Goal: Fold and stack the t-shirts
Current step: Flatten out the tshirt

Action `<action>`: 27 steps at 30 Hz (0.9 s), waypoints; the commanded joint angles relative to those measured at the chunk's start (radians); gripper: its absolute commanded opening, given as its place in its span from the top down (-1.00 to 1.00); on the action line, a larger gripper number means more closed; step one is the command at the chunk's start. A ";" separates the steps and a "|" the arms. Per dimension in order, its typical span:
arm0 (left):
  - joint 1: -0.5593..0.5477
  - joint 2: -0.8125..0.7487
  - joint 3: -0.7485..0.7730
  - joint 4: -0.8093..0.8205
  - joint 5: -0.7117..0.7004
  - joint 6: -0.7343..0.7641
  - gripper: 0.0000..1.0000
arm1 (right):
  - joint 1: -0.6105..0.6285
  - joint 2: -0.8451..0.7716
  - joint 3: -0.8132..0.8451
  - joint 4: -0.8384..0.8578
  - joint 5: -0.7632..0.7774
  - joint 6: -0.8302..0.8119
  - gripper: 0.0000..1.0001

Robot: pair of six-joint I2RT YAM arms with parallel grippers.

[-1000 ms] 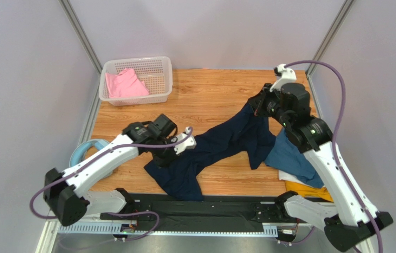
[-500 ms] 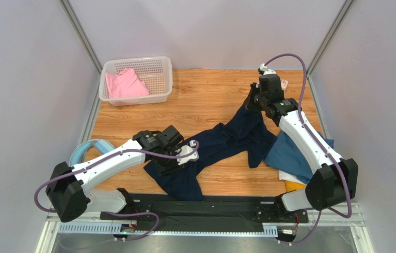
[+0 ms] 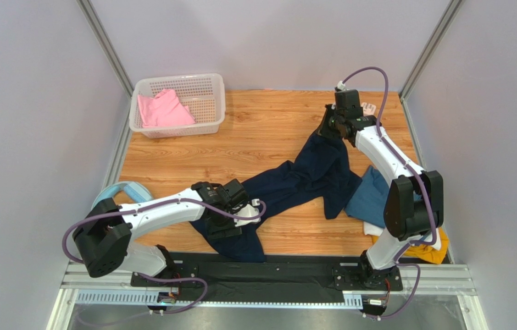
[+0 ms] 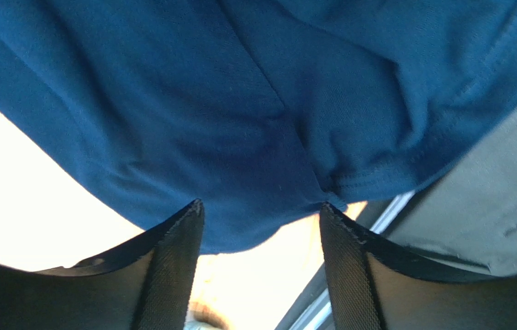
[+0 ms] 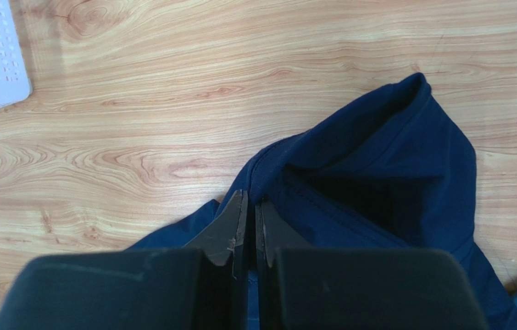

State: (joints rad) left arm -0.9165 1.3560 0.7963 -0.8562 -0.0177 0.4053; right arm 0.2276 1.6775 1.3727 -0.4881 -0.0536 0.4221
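The dark navy t-shirt [image 3: 295, 180] lies stretched diagonally across the wooden table. My right gripper [image 3: 328, 130] is shut on its far edge [image 5: 295, 172], fingers pinching a thin fold of cloth. My left gripper [image 3: 235, 218] is open, low over the shirt's near hem [image 4: 240, 158], with the cloth lying just beyond its fingertips. A teal blue t-shirt [image 3: 371, 199], a white one [image 3: 376, 229] and a mustard yellow one [image 3: 425, 251] lie piled at the right. A pink t-shirt [image 3: 161, 110] lies in the basket.
A white plastic basket [image 3: 209, 93] stands at the table's back left. A light blue ring-shaped object [image 3: 113, 194] sits at the left edge. A black rail runs along the near edge [image 3: 288, 271]. Grey walls close in on three sides.
My right gripper has carried the navy shirt's edge lower. My left gripper has moved down over the shirt's near hem.
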 commanded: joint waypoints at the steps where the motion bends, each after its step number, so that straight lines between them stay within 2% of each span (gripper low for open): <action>1: -0.007 0.015 -0.002 0.069 -0.018 -0.011 -0.41 | 0.001 -0.036 0.025 0.051 -0.035 0.010 1.00; 4: -0.012 0.017 0.015 0.060 -0.001 -0.025 -0.48 | -0.001 -0.039 0.020 0.054 -0.046 0.009 1.00; 7: -0.025 -0.007 0.040 0.025 -0.004 -0.029 -0.65 | 0.001 -0.032 0.022 0.057 -0.058 0.010 1.00; 9: -0.030 -0.035 0.073 -0.004 0.007 -0.025 -0.81 | -0.001 -0.027 0.025 0.057 -0.068 0.014 1.00; 10: -0.030 -0.064 0.087 -0.047 0.036 -0.026 -0.99 | 0.001 -0.022 0.025 0.057 -0.068 0.014 1.00; 13: -0.041 -0.109 0.139 -0.116 0.091 -0.039 -0.99 | -0.001 -0.015 0.023 0.059 -0.074 0.018 1.00; 15: -0.050 -0.116 0.136 -0.116 0.075 -0.042 -0.99 | 0.001 -0.013 0.022 0.060 -0.080 0.024 1.00; 27: -0.062 0.000 0.072 -0.024 0.025 -0.046 -0.99 | 0.001 -0.032 0.014 0.057 -0.084 0.027 1.00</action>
State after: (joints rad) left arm -0.9695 1.3396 0.8692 -0.9157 0.0261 0.3801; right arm 0.2276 1.6772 1.3731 -0.4686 -0.1234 0.4397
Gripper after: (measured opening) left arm 0.994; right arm 0.043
